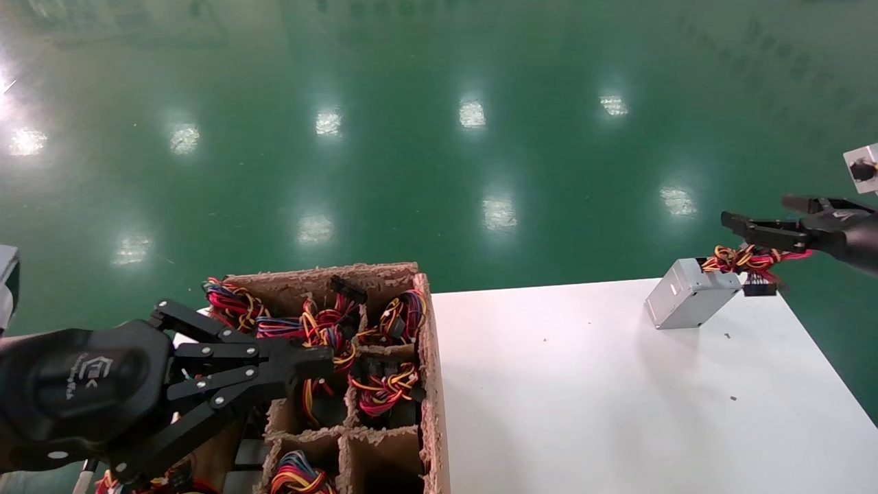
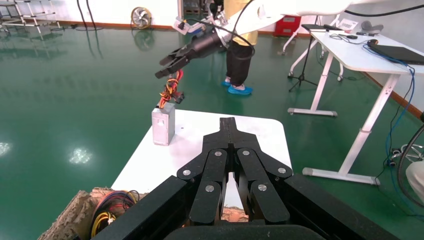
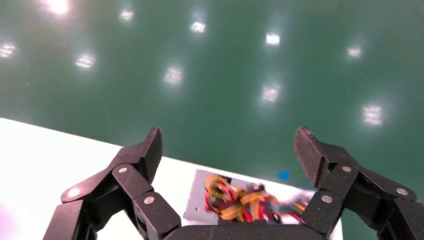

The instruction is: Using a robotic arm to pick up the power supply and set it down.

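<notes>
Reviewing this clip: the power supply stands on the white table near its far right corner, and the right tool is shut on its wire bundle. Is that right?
Not quite. The power supply does stand on the white table near its far right corner, but the right tool is open, not shut on the wires. The right wrist view shows its fingers spread wide above the wire bundle, gripping nothing.

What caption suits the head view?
Open right gripper above power supply on white table; left gripper over carton.

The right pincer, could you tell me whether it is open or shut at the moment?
Open. The right pincer has its fingers spread wide above the power supply on the white table, gripping nothing.
</notes>
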Action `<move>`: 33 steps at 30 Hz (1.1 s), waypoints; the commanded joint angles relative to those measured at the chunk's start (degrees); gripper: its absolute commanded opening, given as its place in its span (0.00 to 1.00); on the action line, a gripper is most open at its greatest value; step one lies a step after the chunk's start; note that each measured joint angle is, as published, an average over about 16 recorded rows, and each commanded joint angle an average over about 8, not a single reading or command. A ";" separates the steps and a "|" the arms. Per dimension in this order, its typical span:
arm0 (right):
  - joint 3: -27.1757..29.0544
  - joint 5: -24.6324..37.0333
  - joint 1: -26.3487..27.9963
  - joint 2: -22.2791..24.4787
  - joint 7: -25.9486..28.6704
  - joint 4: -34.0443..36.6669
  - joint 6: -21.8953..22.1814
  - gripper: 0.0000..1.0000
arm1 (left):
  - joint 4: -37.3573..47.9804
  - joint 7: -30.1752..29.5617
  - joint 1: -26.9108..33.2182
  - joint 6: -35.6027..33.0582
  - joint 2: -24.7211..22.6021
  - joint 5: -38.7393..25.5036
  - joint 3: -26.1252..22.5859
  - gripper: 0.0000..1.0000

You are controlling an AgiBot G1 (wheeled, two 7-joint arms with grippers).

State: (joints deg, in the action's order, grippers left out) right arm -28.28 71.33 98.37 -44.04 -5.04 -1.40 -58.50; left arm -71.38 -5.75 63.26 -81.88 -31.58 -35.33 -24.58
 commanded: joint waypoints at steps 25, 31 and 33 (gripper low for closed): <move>4.11 -9.42 -10.44 3.14 3.28 -22.19 -9.67 1.00 | 0.02 0.00 -0.02 0.01 0.01 0.01 0.01 0.00; 5.27 -12.28 -14.19 3.98 5.07 -29.31 -12.17 1.00 | 0.02 0.00 -0.02 0.01 0.01 0.01 0.01 0.66; 5.66 -13.24 -15.46 4.26 5.67 -31.71 -13.01 1.00 | 0.02 0.00 -0.02 0.01 0.01 0.01 0.01 0.91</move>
State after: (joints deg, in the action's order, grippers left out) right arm -22.62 58.09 82.91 -39.78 0.63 -33.10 -71.51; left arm -71.36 -5.75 63.24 -81.87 -31.57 -35.32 -24.57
